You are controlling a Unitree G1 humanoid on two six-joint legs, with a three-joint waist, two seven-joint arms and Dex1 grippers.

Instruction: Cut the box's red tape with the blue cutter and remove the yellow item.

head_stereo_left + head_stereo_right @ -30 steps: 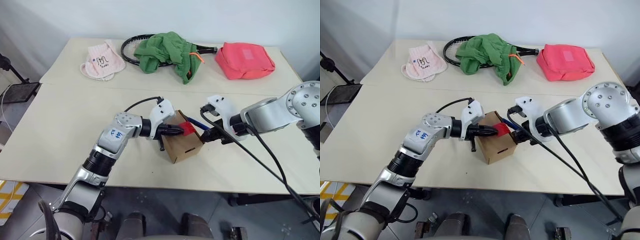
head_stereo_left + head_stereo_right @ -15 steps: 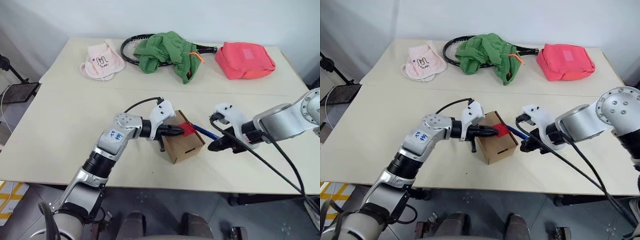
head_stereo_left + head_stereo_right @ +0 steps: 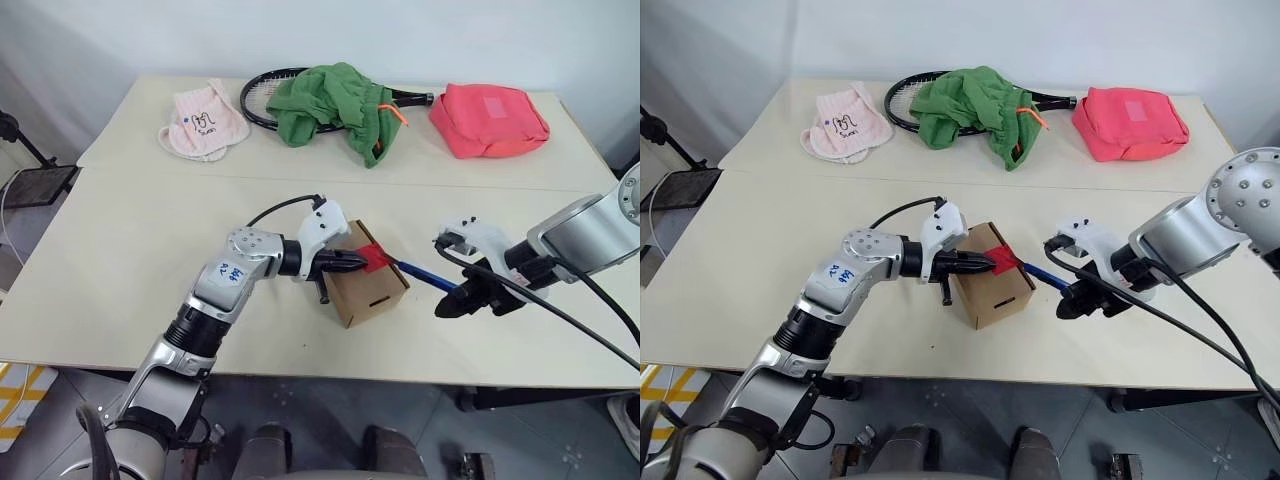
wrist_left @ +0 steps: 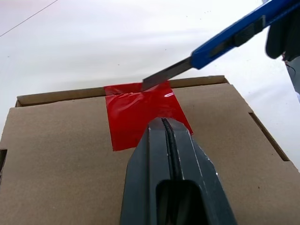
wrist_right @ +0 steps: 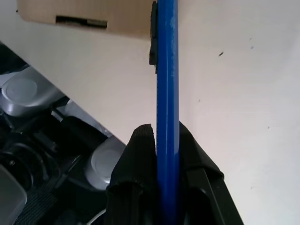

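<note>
Your left gripper has its jaws pressed together, the tip resting on the red tape to pin the box to the tabletop. Your right gripper has its jaws clamped on the handle of the blue cutter, well back from the blade. The box sits near the front of the tabletop, between your two arms, and the tape patch wraps over the top edge that faces your right arm.

In the left wrist view the blade tip meets the tape right at that edge, where the flap seam runs. That looks like the right starting place, so you are likely at the start of the cut, and the tape appears whole.

Keep the left tip pressing down so the light carton cannot slide or tip when the blade drags. Draw the blade along the seam line, not across the flat cardboard, and keep it shallow: the yellow item is presumably inside, and whether it lies under the flap cannot be seen. Steer the cutting path away from the left fingertips, which sit very close to the blade. Because you hold the cutter far down its handle, it may flex or twist, so move slowly and watch the left wrist view for the tape parting.
</note>
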